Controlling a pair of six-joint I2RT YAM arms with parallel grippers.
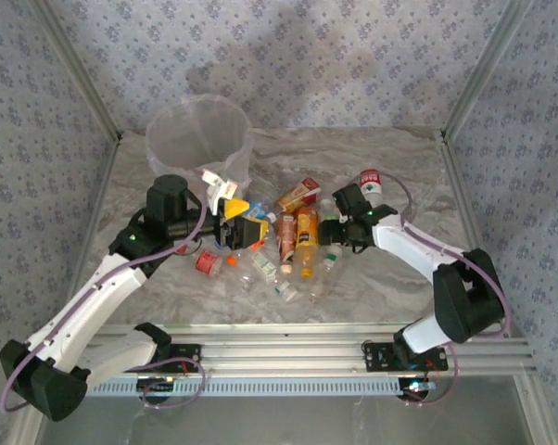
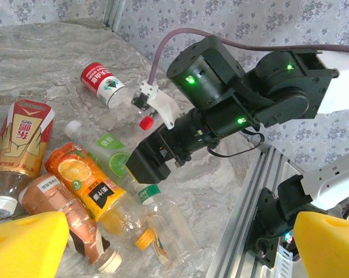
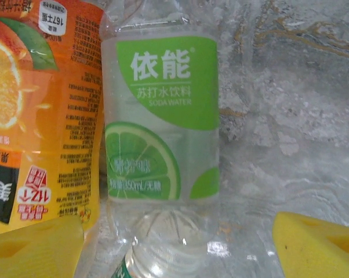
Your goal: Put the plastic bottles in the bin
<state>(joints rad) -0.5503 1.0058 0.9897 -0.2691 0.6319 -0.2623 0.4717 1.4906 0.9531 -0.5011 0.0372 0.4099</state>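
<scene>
Seen from above, the bin (image 1: 168, 153) stands upright at the far left of the table (image 1: 223, 304). The plastic bottles (image 1: 298, 243) lie strewn in a loose heap just in front of it and to its right. One red-labelled bottle (image 1: 372, 180) lies apart at the heap's far right. The left gripper (image 1: 236, 222) hangs over the heap's left edge, near the foot of the bin, and the right gripper (image 1: 333, 232) over its right edge.

The left wrist camera adds what the overhead one cannot. Its own yellow pads (image 2: 25, 243) stand wide apart with nothing between them. Across the heap, the right gripper's black body points down at a lime-label bottle (image 2: 108, 152).

The right wrist camera shows that bottle close up, lying flat just beside an orange-juice bottle (image 3: 44, 110). The right gripper's pads (image 3: 322, 240) sit spread to either side of it, gripping nothing.

The table has a grey marbled surface, and an aluminium rail (image 1: 279, 345) runs along its near edge. Pale floral wallpaper (image 1: 307, 56) covers the walls all round.
</scene>
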